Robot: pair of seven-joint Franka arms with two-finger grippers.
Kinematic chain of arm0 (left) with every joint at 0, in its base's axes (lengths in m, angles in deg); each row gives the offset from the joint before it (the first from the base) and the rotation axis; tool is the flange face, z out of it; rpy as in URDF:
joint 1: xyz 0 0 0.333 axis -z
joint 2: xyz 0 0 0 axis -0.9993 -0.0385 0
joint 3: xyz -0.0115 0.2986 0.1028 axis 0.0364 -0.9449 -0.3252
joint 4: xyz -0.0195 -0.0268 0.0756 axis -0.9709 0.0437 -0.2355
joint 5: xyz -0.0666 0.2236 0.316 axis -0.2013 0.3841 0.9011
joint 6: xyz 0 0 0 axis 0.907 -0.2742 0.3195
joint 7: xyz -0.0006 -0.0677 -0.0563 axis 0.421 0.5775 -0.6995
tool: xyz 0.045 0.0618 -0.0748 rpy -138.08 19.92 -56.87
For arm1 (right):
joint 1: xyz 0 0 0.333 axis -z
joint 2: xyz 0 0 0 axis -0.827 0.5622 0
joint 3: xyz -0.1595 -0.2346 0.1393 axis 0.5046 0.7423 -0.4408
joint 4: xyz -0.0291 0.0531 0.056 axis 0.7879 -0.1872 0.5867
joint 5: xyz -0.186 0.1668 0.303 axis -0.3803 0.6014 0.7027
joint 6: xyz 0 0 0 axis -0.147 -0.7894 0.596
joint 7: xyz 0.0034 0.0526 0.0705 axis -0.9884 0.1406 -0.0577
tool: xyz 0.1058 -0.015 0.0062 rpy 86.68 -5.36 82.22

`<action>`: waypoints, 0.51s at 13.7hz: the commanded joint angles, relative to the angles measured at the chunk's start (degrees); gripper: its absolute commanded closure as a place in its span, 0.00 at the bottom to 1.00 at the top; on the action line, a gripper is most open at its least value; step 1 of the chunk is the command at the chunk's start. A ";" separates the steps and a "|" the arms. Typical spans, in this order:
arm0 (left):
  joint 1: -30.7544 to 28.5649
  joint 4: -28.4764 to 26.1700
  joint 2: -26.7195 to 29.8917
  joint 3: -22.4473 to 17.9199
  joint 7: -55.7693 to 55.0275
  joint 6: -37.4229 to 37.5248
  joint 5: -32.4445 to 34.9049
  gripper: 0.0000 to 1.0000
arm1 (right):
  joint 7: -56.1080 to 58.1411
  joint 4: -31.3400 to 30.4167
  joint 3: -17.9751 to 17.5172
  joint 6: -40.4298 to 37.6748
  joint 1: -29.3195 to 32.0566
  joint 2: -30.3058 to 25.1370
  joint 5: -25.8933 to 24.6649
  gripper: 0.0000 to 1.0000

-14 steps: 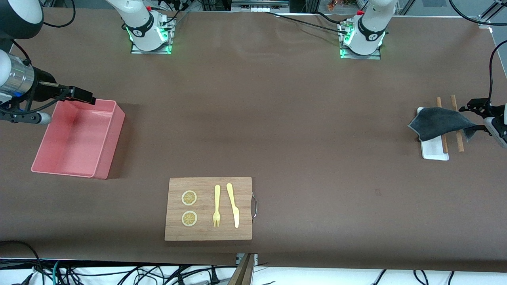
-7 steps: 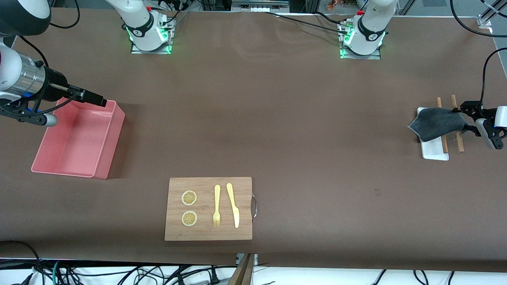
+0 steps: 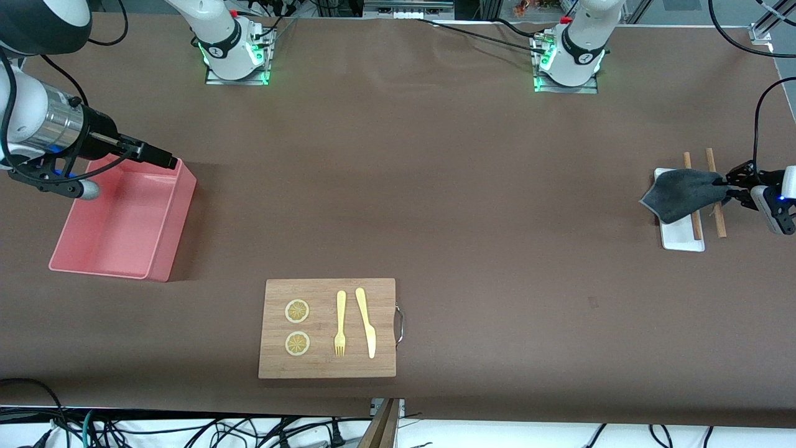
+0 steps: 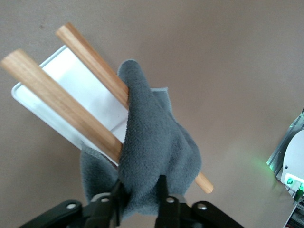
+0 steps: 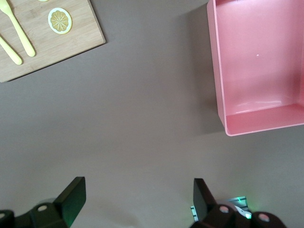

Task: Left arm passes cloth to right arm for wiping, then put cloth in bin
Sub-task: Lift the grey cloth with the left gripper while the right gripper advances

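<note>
My left hand (image 4: 138,202) pinches the limp, light cloth (image 3: 681,193) by a bunched edge; right hand (image 5: 137,197), spread wide, waits over the bin (image 3: 163,249).

Cloth (image 3: 679,193) over tray (image 3: 681,238) at left arm's end; bin (image 3: 163,249) at right arm's end.

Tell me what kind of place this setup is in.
Most likely a robotics lab bench, not a kitchen: two arms bolted to a brown covered table, loose cables along its edge, and staged props, a pink bin and a cutting board with fork and knife.
</note>
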 commanded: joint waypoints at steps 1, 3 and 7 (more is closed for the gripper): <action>-0.81 0.69 -0.33 0.19 1.95 0.85 -0.27 0.84 | -1.17 1.51 0.10 -0.10 -0.21 0.66 0.73 0.00; -0.81 0.69 -0.33 0.19 1.95 0.94 -0.27 0.81 | -1.25 1.43 0.10 0.16 -0.30 0.66 0.82 0.00; -0.89 0.77 -0.33 0.19 1.78 1.12 -0.36 1.00 | -5.38 1.43 0.01 0.95 -1.44 0.66 0.90 0.00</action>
